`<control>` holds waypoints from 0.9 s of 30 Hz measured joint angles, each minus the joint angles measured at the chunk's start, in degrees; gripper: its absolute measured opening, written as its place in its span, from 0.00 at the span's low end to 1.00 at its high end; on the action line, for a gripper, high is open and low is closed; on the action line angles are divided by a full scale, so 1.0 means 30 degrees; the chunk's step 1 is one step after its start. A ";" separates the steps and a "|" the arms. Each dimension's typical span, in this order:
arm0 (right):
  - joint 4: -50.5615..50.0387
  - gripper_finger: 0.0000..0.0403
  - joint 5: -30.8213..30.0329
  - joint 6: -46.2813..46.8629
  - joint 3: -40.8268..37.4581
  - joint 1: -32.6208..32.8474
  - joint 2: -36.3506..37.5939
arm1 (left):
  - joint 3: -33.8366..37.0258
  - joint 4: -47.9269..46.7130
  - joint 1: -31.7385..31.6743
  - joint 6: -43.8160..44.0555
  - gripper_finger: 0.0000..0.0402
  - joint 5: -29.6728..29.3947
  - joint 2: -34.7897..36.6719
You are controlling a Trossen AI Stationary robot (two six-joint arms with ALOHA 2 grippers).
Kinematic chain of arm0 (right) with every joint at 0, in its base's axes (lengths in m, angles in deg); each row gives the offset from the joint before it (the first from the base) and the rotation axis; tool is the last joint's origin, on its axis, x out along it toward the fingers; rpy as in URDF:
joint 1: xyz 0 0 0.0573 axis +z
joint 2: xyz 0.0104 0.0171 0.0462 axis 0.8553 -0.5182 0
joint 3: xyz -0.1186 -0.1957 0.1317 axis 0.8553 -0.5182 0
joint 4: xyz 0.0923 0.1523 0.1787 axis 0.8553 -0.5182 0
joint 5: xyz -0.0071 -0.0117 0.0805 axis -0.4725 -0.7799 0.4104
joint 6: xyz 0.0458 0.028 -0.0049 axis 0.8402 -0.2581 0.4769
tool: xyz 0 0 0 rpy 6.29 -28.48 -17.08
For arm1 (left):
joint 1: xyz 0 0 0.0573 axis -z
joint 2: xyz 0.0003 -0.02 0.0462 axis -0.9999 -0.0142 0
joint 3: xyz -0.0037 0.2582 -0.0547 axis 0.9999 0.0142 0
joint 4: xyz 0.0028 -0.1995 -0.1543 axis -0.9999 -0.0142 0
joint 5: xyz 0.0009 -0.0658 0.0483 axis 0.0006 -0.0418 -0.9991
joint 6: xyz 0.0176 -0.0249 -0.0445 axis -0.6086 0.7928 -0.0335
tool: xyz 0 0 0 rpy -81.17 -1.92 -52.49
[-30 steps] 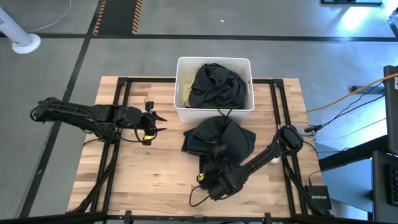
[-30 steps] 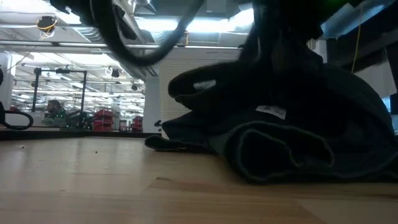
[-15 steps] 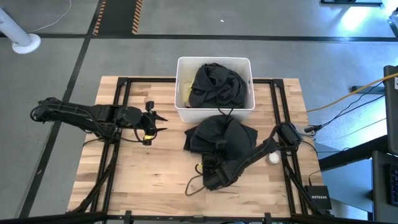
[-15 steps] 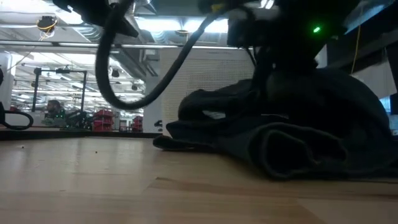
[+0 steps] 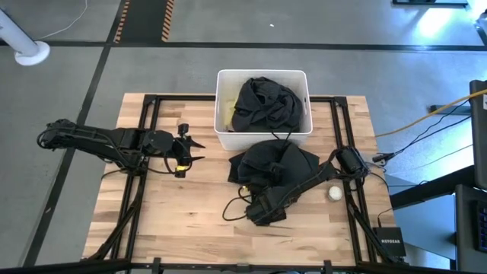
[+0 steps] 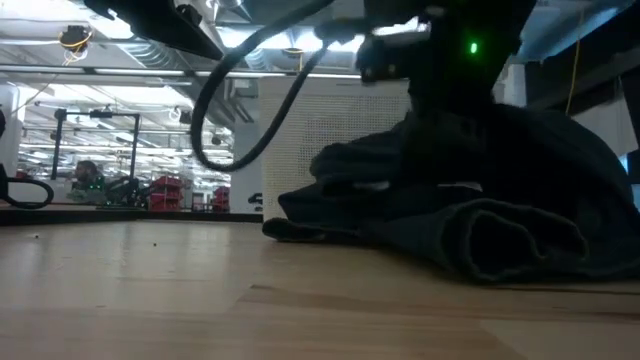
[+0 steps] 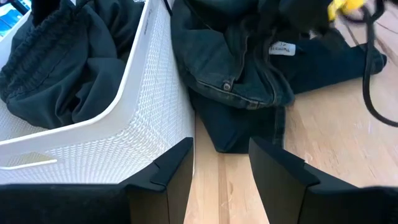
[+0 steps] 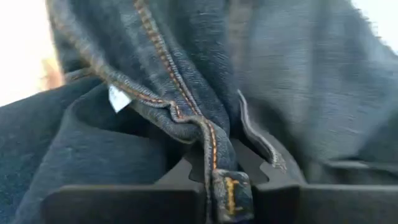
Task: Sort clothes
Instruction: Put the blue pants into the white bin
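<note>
The high view is evenly lit from overhead, with glare noted on the floor (image 5: pixel 437 19) at the upper right. In the low view, bright ceiling lights (image 6: pixel 300 45) leave the dark clothes (image 6: pixel 470 210) backlit and detail lost. The denim (image 8: pixel 186 93) close to the right wrist camera is blurred

Counts: 2 dark garments visible — 1 black one (image 5: pixel 265 104) in the bin, 1 dark denim one (image 5: pixel 274 166) on the table. 1 sliver of yellow fabric (image 5: pixel 227 114) at the bin's left inner wall. 1 white bin (image 5: pixel 222 137). 1 small white ball (image 5: pixel 334 193). 2 arms, 2 grippers: left gripper (image 5: pixel 190 151), right gripper (image 5: pixel 245 185).
</note>
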 joint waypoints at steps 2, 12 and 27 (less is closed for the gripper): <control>-0.1663 0.09 -0.0654 0.1558 0.0893 0.0297 -0.0018 | 0.0000 0.0001 -0.0007 0.0001 0.38 -0.0007 0.0000; -0.5828 0.06 -0.2714 0.4119 0.7166 0.2307 -0.0018 | 0.0000 -0.0002 -0.0007 0.0000 0.38 -0.0004 0.0000; -0.5834 0.06 -0.7688 0.0087 1.4574 0.2677 -0.0003 | 0.0000 -0.0015 -0.0007 -0.0245 0.38 -0.0003 0.0000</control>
